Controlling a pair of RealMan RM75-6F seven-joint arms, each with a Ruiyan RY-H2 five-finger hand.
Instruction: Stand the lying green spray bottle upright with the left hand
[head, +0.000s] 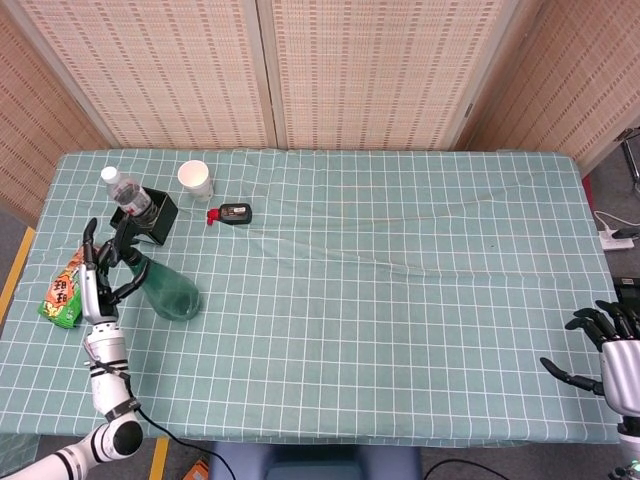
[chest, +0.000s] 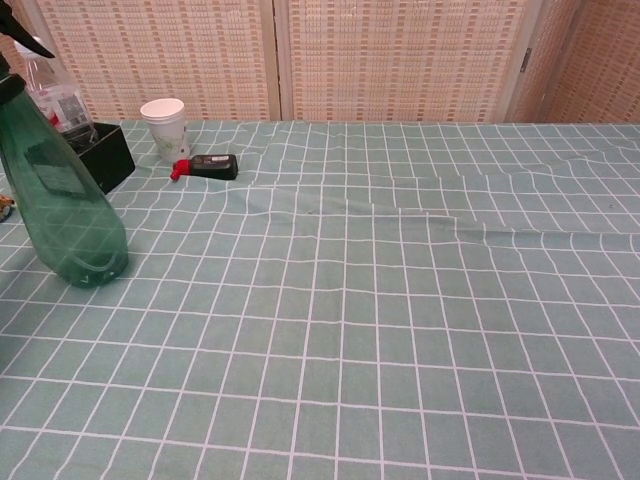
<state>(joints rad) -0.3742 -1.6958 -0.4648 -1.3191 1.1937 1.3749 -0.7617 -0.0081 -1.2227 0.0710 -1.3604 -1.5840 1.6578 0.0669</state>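
Observation:
The green spray bottle (head: 172, 289) stands upright near the table's left edge, its black spray head at the top. In the chest view the green spray bottle (chest: 62, 195) also shows upright at the far left, with no fingers on it. My left hand (head: 100, 272) is just left of the bottle's neck with its fingers spread, close to the neck but not closed around it. My right hand (head: 608, 346) hangs past the table's front right corner, fingers apart and holding nothing.
Behind the spray bottle a clear water bottle (head: 126, 194) stands in a black box (head: 158, 212). A paper cup (head: 195, 178) and a black device with a red tip (head: 232, 213) lie further back. A green snack bag (head: 64, 290) lies at the left edge.

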